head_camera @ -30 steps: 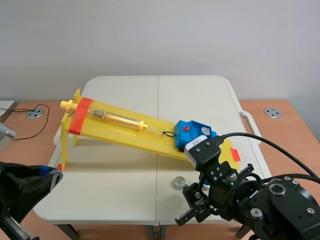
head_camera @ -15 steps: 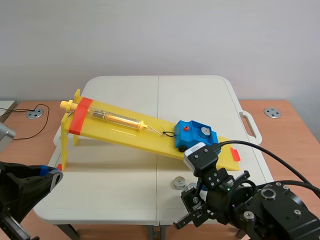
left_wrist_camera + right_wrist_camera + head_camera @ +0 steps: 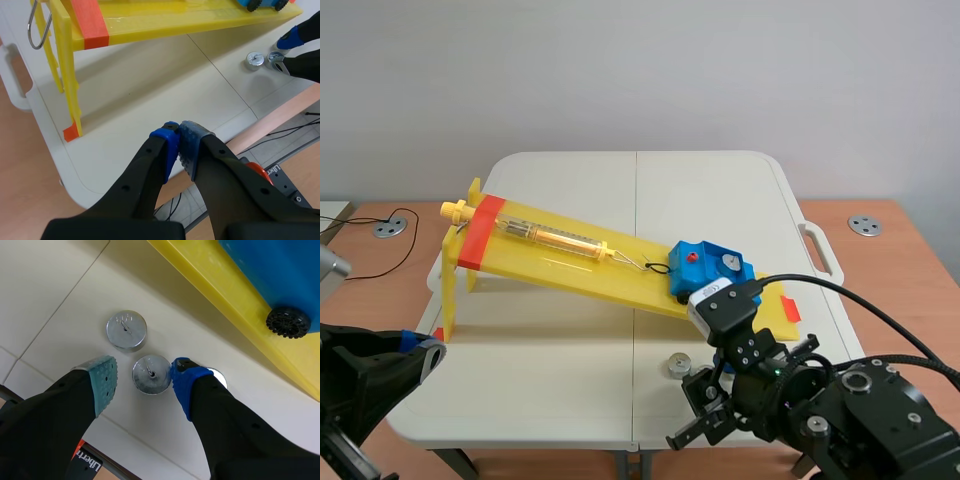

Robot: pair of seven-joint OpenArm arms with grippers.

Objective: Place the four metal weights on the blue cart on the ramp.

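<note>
The blue cart (image 3: 705, 268) sits low on the yellow ramp (image 3: 570, 255) with one metal weight (image 3: 729, 262) on top. In the right wrist view my right gripper (image 3: 145, 382) is open, straddling a round metal weight (image 3: 151, 374) on the table; its blue pad (image 3: 185, 380) touches that weight. Just ahead lies a second weight (image 3: 126, 329). A third weight (image 3: 216, 376) peeks out behind the blue finger. The cart's body (image 3: 270, 270) and wheel (image 3: 287, 322) are ahead on the ramp. My left gripper (image 3: 178, 147) is shut on nothing, near the table's front left edge.
The ramp's tall yellow support (image 3: 67, 80) stands ahead of the left gripper. A spring scale (image 3: 550, 237) lies on the ramp, hooked to the cart. From the left wrist view, the weights (image 3: 255, 60) and the right gripper (image 3: 295, 45) appear far off by the ramp's low end.
The right arm has shifted slightly left and settled down over the weights in front of the ramp's low end. The left arm has stayed still.
</note>
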